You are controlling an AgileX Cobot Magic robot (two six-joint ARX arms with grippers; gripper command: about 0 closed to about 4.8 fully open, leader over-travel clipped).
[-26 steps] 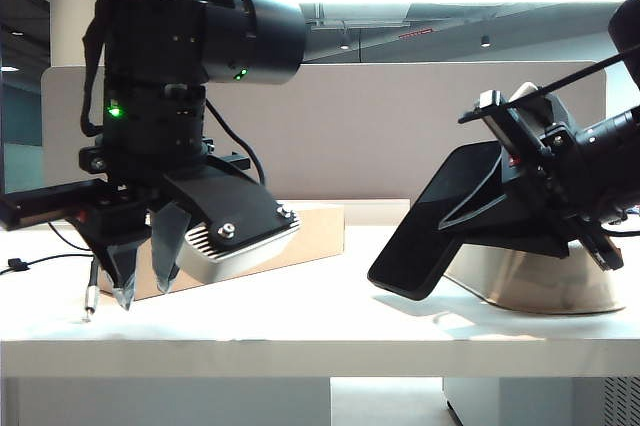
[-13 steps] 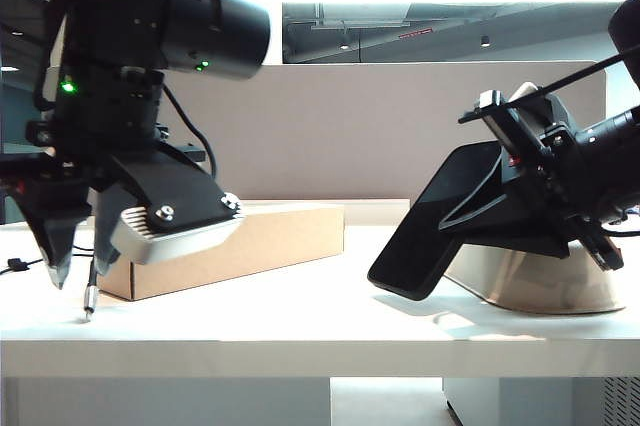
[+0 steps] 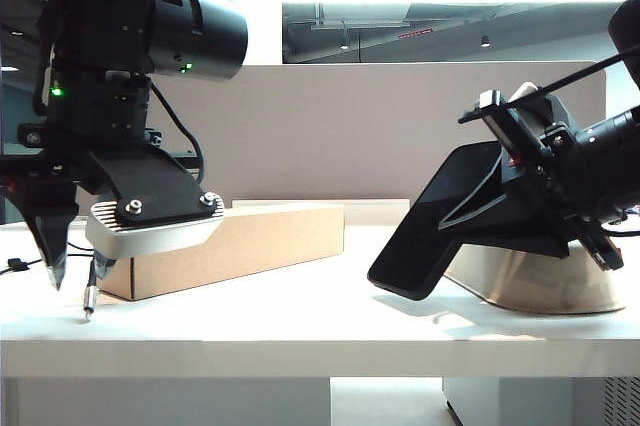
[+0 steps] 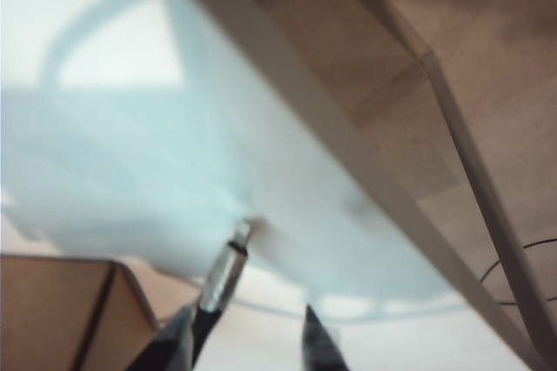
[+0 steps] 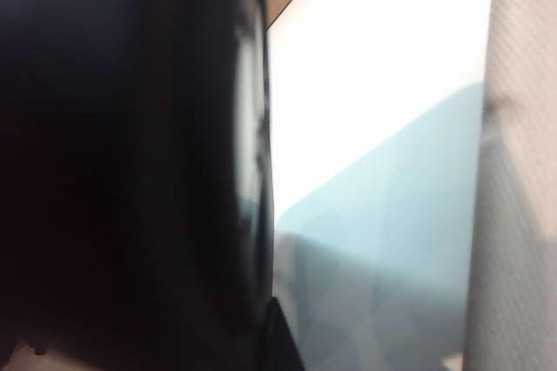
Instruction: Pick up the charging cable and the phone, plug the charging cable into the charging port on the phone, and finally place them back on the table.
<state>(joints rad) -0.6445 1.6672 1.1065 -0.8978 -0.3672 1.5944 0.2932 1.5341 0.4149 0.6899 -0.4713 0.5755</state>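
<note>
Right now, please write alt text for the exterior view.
The right gripper holds the phone tilted above the table. At left, the left gripper, jaws open, hangs over the cable plug beside a box.

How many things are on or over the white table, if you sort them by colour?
Black: 2, the slim black phone clamped in the right gripper above the table, and the thin black charging cable under the open left gripper.
Brown: 1, the long cardboard box.
Silver: 1, the shiny metal bowl behind the phone.
Total: 4 things on the white table.
</note>
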